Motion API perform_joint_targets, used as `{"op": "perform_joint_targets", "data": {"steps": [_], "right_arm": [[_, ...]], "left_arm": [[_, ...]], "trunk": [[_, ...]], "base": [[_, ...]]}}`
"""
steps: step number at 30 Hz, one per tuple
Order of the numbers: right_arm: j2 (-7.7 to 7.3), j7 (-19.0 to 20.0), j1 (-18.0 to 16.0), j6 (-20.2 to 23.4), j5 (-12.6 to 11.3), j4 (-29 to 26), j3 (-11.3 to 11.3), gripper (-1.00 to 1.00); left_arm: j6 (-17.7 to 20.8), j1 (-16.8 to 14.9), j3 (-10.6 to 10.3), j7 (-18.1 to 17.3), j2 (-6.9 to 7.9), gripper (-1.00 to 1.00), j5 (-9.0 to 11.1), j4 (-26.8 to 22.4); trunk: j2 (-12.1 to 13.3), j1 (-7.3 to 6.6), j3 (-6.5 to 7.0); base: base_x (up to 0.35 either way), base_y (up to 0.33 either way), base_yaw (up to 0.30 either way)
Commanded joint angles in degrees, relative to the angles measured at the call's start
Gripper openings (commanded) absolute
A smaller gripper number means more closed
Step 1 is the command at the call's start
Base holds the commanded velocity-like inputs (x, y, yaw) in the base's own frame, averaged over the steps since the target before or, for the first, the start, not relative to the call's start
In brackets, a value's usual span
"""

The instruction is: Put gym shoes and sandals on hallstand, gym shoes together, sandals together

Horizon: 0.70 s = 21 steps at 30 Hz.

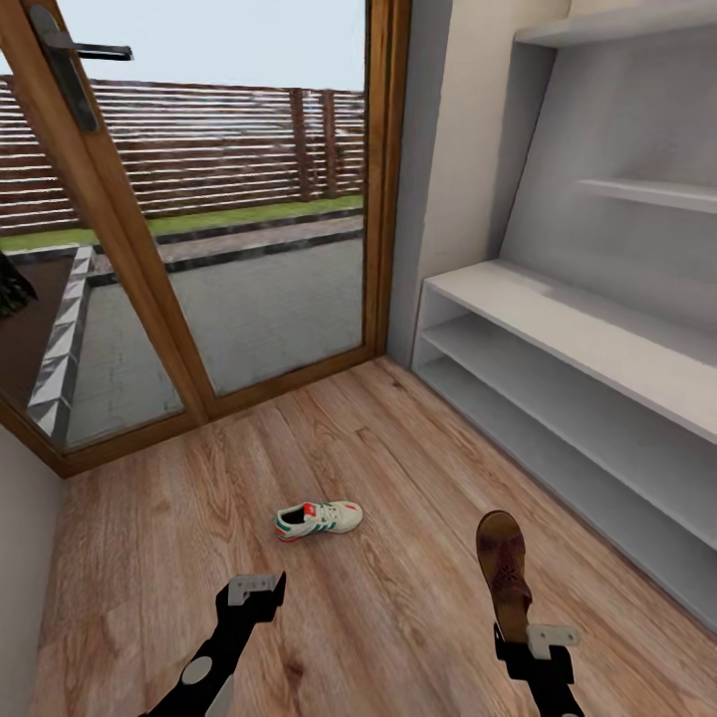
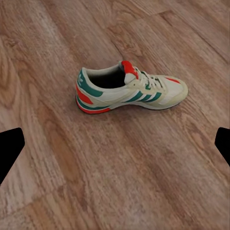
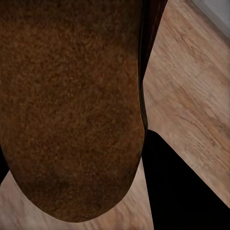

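On the floor (image 1: pixel 398 617) ahead, the light, soft shoe (image 1: pixel 319 519) wants the open left tool (image 1: pixel 257 588) around its heel, while the right tool (image 1: pixel 526 637) holds a sandal (image 1: pixel 503 573).

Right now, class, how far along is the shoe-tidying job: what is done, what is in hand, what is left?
Done: nothing yet; the visible hallstand shelves hold no shoes. In hand: the right gripper holds one brown sandal above the corridor floor. Left: one gym shoe lies on the floor ahead of the open left gripper. The other gym shoe and sandal are not in view.
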Motion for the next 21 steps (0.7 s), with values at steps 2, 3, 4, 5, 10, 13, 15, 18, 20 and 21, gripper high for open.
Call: {"op": "perform_joint_targets", "data": {"steps": [2,3,4,5,10,13,15,18,20,21], "right_arm": [[-0.06,-0.26,-0.03,-0.20,-0.73,-0.04,0.53,-1.00],[-0.05,-0.21,-0.03,-0.16,-0.70,-0.06,0.56,-1.00],[-0.05,-0.18,-0.03,-0.14,-0.68,-0.07,0.57,-1.00],[-0.05,-0.16,-0.03,-0.15,-0.67,-0.12,0.58,-1.00],[-0.24,-0.16,-0.03,-0.22,-0.67,-0.16,0.50,-1.00],[-0.54,-0.23,-0.03,-0.22,-0.62,0.04,0.45,-1.00],[-0.70,-0.33,-0.03,-0.26,-0.62,0.14,0.38,-1.00],[-0.79,-0.41,-0.03,-0.28,-0.65,0.32,0.30,-1.00],[-0.82,-0.45,-0.03,-0.28,-0.66,0.66,0.27,-1.00],[-0.82,-0.46,-0.03,-0.28,-0.68,0.83,0.26,-1.00]], "left_arm": [[-0.18,-0.04,-0.15,-0.05,0.07,1.00,0.55,-0.12],[-0.17,-0.07,-0.12,-0.05,0.09,1.00,0.54,-0.20],[-0.16,-0.09,-0.11,-0.05,0.10,1.00,0.53,-0.30],[-0.13,-0.10,-0.14,-0.05,0.10,1.00,0.51,-0.55],[-0.01,-0.10,-0.32,-0.06,0.00,1.00,0.48,-0.79],[-0.05,-0.08,-0.45,-0.09,-0.17,1.00,0.47,-0.69],[-0.05,-0.06,-0.52,-0.08,-0.30,1.00,0.45,-0.45],[-0.06,-0.06,-0.45,-0.06,-0.18,1.00,0.44,-0.61],[-0.07,-0.04,-0.41,-0.05,-0.12,1.00,0.43,-0.71],[-0.07,-0.04,-0.40,-0.07,-0.11,1.00,0.43,-0.73]], "trunk": [[-0.01,-0.01,-0.04],[-0.01,-0.01,-0.04],[-0.01,-0.01,-0.04],[-0.01,-0.01,-0.04],[-0.01,-0.01,-0.04],[-0.01,-0.01,-0.04],[-0.01,-0.01,-0.04],[-0.01,-0.01,-0.04],[-0.01,-0.01,-0.04],[-0.01,-0.01,-0.04]], "base": [[0.069,0.000,-0.003],[0.123,0.000,-0.001],[0.139,0.000,-0.001],[0.155,0.000,0.000],[0.228,0.004,0.000],[0.299,0.054,0.000],[0.315,0.117,0.000],[0.303,0.173,0.000],[0.292,0.205,0.000],[0.288,0.214,0.000]]}}
